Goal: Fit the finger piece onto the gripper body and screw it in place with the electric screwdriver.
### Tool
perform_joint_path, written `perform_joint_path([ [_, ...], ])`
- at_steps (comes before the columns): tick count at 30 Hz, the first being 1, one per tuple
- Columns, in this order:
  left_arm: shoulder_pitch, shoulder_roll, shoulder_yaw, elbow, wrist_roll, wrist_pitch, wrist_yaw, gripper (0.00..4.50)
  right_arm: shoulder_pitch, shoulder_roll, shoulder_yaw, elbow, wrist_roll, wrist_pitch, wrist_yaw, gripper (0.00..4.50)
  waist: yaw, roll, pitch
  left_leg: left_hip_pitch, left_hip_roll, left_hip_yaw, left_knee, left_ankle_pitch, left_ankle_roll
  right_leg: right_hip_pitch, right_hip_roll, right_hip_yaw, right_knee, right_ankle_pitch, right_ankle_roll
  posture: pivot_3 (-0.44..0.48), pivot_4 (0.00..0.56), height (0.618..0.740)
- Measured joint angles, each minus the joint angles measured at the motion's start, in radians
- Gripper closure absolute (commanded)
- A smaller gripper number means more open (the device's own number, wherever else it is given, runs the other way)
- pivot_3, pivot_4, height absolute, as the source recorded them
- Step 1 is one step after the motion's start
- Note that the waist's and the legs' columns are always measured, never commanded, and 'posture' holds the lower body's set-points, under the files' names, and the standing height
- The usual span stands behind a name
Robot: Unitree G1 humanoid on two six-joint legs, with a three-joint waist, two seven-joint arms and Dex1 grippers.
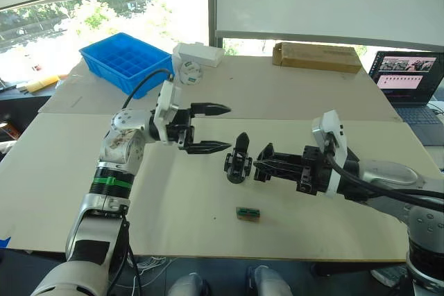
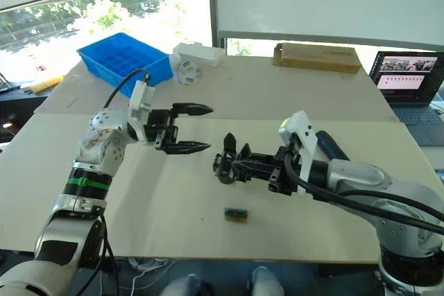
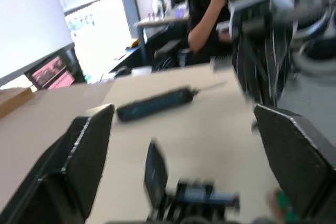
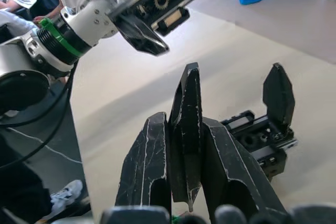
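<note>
i've got the finger piece (image 4: 186,129) clamped in my right gripper (image 1: 267,159) beside the gripper body (image 1: 238,161), left gripper (image 1: 208,128) wide open and empty, fitting and screwing still ahead.

Inventory of the worktop (image 1: 333,102) as recorded:

- Claws: two, the left claw (image 1: 210,128) and the right claw (image 4: 184,163).
- Finger piece (image 4: 186,129): one.
- Gripper body (image 1: 238,161): one.
- Electric screwdriver (image 3: 155,103): one.
- Blue compartment tray (image 1: 125,60): one.
- Cardboard box (image 1: 317,56): one.
- White box (image 1: 199,53): one.
- Small green block (image 1: 248,213): one.
- Laptop (image 1: 408,81): one.
- Persons (image 3: 210,17) seated beyond the worktop: at least one; further count unclear.
</note>
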Motion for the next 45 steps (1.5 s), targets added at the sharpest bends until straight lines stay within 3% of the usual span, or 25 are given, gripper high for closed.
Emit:
perform_joint_path([
  [5, 0.082, -0.007, -0.027, 0.233, 0.111, -0.181, -0.020, 0.00, 0.038, -0.012, 0.021, -0.015, -0.074, -0.127, 0.077, 4.11, 0.000, 0.000, 0.000, 0.000, 0.000, 0.000, 0.000, 0.000, 0.000, 0.000, 0.000, 0.000, 0.000, 0.000, 0.000, 0.000, 0.150, 0.740],
  [13, 0.074, -0.146, -0.078, 0.460, 0.236, -0.336, 0.053, 0.00, 0.041, -0.011, 0.066, -0.014, -0.130, -0.213, 0.117, 4.11, 0.014, -0.004, 0.002, -0.004, 0.000, -0.002, 0.007, -0.003, 0.006, 0.000, -0.003, -0.002, 0.000, 0.001, 0.002, 0.000, 0.150, 0.740],
  [22, -0.005, -0.241, -0.093, 0.597, 0.304, -0.369, 0.122, 0.00, 0.053, -0.011, 0.088, -0.016, -0.134, -0.226, 0.117, 4.11, 0.013, -0.004, 0.002, -0.007, 0.000, -0.002, 0.012, -0.006, 0.011, -0.001, -0.005, -0.002, 0.000, 0.003, 0.004, 0.000, 0.150, 0.740],
  [32, -0.054, -0.275, -0.095, 0.665, 0.343, -0.369, 0.129, 0.00, 0.098, -0.011, 0.092, -0.021, -0.159, -0.266, 0.118, 4.11, 0.014, -0.004, 0.002, -0.007, 0.000, -0.003, 0.013, -0.007, 0.012, -0.001, -0.006, -0.002, 0.000, 0.003, 0.005, 0.000, 0.150, 0.740],
  [35, -0.058, -0.276, -0.094, 0.672, 0.347, -0.370, 0.126, 0.80, 0.121, -0.010, 0.095, -0.021, -0.166, -0.276, 0.123, 4.11, 0.014, -0.004, 0.002, -0.007, 0.000, -0.003, 0.013, -0.007, 0.012, -0.001, -0.006, -0.002, 0.000, 0.003, 0.005, 0.000, 0.150, 0.740],
  [38, -0.064, -0.285, -0.084, 0.687, 0.348, -0.367, 0.140, 2.21, 0.132, -0.010, 0.097, -0.021, -0.173, -0.293, 0.127, 4.11, 0.015, -0.004, 0.002, -0.007, 0.000, -0.003, 0.013, -0.007, 0.013, 0.000, -0.007, -0.002, 0.000, 0.004, 0.005, 0.000, 0.150, 0.740],
  [45, -0.060, -0.295, -0.085, 0.687, 0.376, -0.398, 0.162, 2.22, 0.150, 0.019, 0.107, -0.015, -0.208, -0.327, 0.125, 4.11, 0.019, -0.004, 0.002, -0.007, 0.000, -0.003, 0.014, -0.009, 0.015, 0.001, -0.008, -0.003, 0.000, 0.004, 0.007, 0.000, 0.150, 0.740],
])
